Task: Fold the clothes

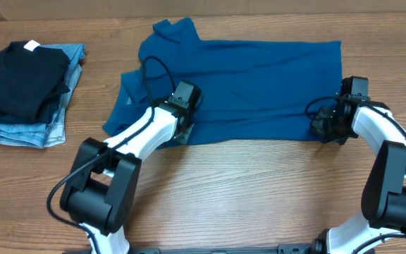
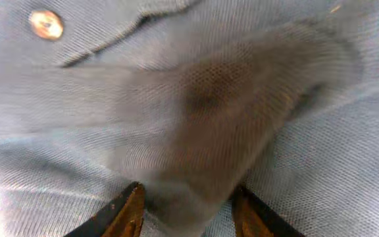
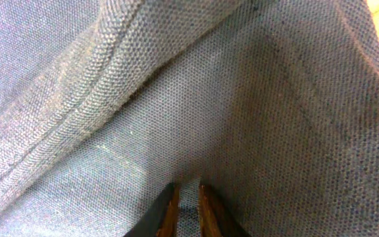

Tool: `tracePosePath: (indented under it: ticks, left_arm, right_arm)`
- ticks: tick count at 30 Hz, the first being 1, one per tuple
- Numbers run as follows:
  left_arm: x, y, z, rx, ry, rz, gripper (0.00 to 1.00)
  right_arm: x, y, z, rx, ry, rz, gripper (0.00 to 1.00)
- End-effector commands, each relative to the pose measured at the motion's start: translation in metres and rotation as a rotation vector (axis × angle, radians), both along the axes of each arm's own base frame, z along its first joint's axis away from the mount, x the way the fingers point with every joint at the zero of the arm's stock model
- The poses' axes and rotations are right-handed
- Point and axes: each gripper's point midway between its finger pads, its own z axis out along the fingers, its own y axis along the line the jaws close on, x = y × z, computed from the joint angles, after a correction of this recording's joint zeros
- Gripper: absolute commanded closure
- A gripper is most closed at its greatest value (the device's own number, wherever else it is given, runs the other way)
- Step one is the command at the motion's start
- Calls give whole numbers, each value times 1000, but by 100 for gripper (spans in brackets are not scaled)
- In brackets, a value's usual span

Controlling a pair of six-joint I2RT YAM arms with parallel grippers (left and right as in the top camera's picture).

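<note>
**Item: shirt (image 1: 259, 85), teal-blue, collared.** It is lying spread flat on the tabletop (image 1: 259, 190). Its long axis is running side to side in front of you, with the collar (image 1: 175, 32) toward your left arm and the hem toward your right.

**Left tool (image 2: 189, 210).** You are working it at the near long edge, on the collar half. Its jaws are standing partly apart around a thick raised ridge of cloth that fills the gap, but it is not yet grasping the shirt. A button (image 2: 46, 24) is showing just beyond the ridge.

**Right tool (image 3: 188, 210).** You are holding it at the near corner of the hem end. Its jaws are standing a slit apart with cloth showing in the slit. Whether it is gripping that cloth or letting it go cannot be told. A stitched seam (image 3: 77, 125) is running diagonally just ahead of it.

**Governing relation.** Both tools are sitting on the same near edge, well apart, one toward each end of the long axis. The bulk of the shirt is lying beyond them, away from you. By judgement, a fold from here is asking for both ends to travel together across the short axis toward the far edge.

**Also present.** A black garment (image 1: 20, 70) is resting on folded jeans (image 1: 55, 120), well apart from the shirt on your left.
</note>
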Motion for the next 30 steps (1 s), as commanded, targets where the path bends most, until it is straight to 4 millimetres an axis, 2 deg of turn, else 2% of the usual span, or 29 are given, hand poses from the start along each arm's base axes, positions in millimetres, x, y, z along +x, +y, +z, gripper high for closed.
tracePosePath:
  ticks: [1, 3, 4, 9, 11, 14, 18, 19, 22, 27, 30]
  left_arm:
    - [-6, 8, -20, 57, 42, -2, 70]
    - [-2, 12, -13, 86, 22, 3, 94]
    - [1, 15, -8, 106, 11, 7, 96]
    - [18, 29, 31, 225, -32, 25, 96]
    - [29, 24, 46, 222, -54, 15, 96]
    - [44, 17, 63, 206, -95, -7, 89]
    - [43, 15, 62, 196, -91, -9, 87]
    - [42, 16, 62, 198, -87, -9, 83]
    - [38, 12, 58, 172, -61, -17, 80]
    - [37, 11, 57, 177, -46, -62, 85]
    - [48, 7, 60, 176, -83, -102, 87]
  right_arm:
    - [-4, -1, -6, -5, 23, -3, 84]
    - [-4, -1, -6, -5, 23, -3, 84]
    - [-4, -1, -6, -5, 23, -3, 84]
    - [-6, -1, -7, -4, 27, -3, 83]
    - [-5, -1, -7, -5, 27, -2, 83]
    - [-6, -1, -7, -5, 27, -1, 83]
    - [-5, -1, -7, -6, 27, 1, 83]
    - [-5, -1, -7, -6, 26, 1, 83]
    - [-5, -1, -7, -6, 27, 1, 83]
    - [-5, -1, -7, -6, 27, 1, 83]
    - [-5, -1, -7, -6, 27, 1, 83]
